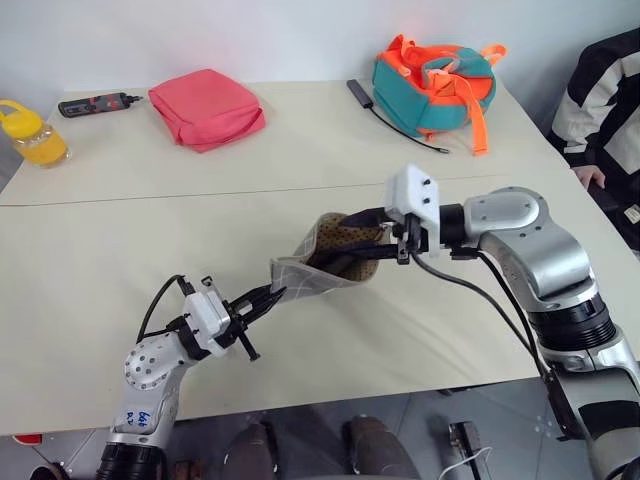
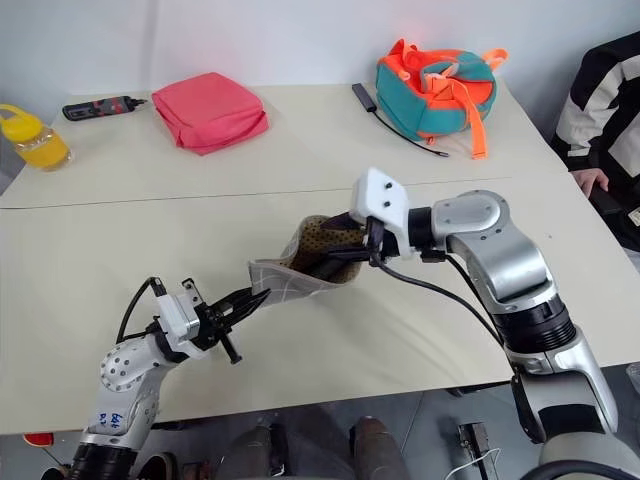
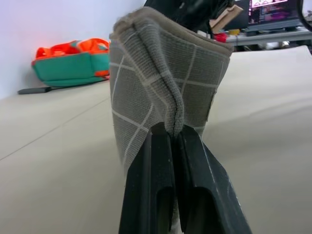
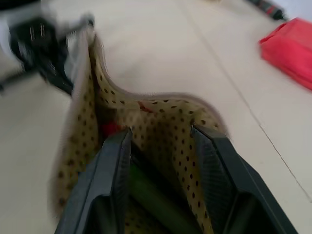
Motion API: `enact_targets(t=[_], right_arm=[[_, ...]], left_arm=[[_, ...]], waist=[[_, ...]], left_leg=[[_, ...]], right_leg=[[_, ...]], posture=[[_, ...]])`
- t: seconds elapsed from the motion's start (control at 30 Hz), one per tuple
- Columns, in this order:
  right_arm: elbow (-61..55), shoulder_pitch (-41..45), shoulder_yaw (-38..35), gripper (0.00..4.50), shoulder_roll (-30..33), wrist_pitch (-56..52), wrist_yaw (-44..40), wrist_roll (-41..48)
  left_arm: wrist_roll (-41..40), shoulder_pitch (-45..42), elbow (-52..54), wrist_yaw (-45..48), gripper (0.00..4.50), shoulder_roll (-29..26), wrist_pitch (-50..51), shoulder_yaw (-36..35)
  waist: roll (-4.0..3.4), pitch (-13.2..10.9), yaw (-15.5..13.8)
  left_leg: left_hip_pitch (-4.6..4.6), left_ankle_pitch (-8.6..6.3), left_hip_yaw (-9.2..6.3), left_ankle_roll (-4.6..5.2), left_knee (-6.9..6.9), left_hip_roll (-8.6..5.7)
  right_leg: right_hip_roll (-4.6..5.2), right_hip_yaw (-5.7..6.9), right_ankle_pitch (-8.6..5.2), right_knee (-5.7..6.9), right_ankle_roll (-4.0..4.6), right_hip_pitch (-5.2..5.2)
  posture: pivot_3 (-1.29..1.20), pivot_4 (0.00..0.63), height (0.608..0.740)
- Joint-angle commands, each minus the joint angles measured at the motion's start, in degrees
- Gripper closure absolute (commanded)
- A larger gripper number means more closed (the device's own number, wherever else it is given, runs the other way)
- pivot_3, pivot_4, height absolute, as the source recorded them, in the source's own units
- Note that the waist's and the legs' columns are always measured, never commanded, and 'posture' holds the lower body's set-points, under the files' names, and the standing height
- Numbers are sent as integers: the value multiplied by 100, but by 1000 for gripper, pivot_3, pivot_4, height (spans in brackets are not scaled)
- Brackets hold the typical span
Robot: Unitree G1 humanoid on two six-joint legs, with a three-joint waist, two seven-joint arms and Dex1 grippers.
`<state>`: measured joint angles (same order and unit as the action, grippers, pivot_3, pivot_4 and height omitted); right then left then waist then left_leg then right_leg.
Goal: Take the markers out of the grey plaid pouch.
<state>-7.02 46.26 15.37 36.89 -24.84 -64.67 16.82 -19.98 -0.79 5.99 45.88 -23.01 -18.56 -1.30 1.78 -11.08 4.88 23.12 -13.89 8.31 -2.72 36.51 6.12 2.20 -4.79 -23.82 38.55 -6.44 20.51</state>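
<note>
Left gripper (image 1: pixel 268 297) is pinching the pouch (image 1: pixel 305 276) corner; right gripper (image 4: pixel 161 134), fingers apart, is reaching inside it, possibly near a red-tipped marker (image 4: pixel 110 128).

Grey plaid pouch (image 1: pixel 318 270) open, off table; red-tipped marker (image 4: pixel 111 128) inside

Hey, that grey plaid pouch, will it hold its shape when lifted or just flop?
Likely floppy: the grey plaid pouch sags between the left gripper and right gripper. Probably light: pinched fabric holds one end up.
</note>
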Motion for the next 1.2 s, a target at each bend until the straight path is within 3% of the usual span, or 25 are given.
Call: enact_targets(t=[0.03, 0.17, 0.43, 0.67, 1.03, 1.13, 1.2], right_arm=[[148, 174, 355, 2495, 125, 874, -232, -690], [528, 309, 674, 2495, 222, 1715, -440, -1348], [1281, 575, 1183, 2495, -238, 2764, -182, -2455], [1597, 606, 1371, 2495, -366, 3143, 81, -3224], [2093, 642, 1317, 2495, -887, 3224, 614, -3744], [2094, 602, 1255, 3054, -915, 3195, 613, -3726], [2057, 592, 1216, 3717, -869, 3211, 594, -3716]], left_arm=[[12, 87, 157, -81, 4500, 46, -45, -20], [7, 126, 155, -91, 4500, 59, -44, -17], [31, 66, 138, -62, 4500, 110, -45, 114], [4, 69, 145, -18, 4500, 86, -24, 156], [-7, 160, 240, 7, 4500, 104, 16, 243], [1, 185, 270, -11, 4500, 103, 26, 244], [0, 201, 283, -16, 4500, 98, 32, 237]], waist=[[0, 0, -1], [0, 0, 3], [0, 0, 28], [0, 0, 28], [0, 0, 87], [0, 0, 93], [0, 0, 97]], left_leg=[[0, 0, 0, 0, 0, 0], [0, -1, 2, 3, 1, 0], [-7, -1, 8, 2, 5, 3], [-7, -2, 10, 3, 12, 4], [-8, -2, 10, 3, 13, 6], [-8, -2, 10, 3, 12, 6], [-8, -2, 10, 3, 12, 6]], right_leg=[[0, 0, 0, 0, 0, 0], [1, -2, 0, -2, 0, 0], [-1, -7, 0, 1, 0, -1], [1, -7, 0, 4, 0, -1], [0, -7, 0, 12, 0, 0], [0, -7, 0, 12, 0, 0], [0, -6, 0, 12, 0, 0]], posture=[[0, 150, 740], [0, 150, 740], [0, 150, 740], [0, 150, 740], [0, 150, 740], [0, 150, 740], [0, 150, 740]])
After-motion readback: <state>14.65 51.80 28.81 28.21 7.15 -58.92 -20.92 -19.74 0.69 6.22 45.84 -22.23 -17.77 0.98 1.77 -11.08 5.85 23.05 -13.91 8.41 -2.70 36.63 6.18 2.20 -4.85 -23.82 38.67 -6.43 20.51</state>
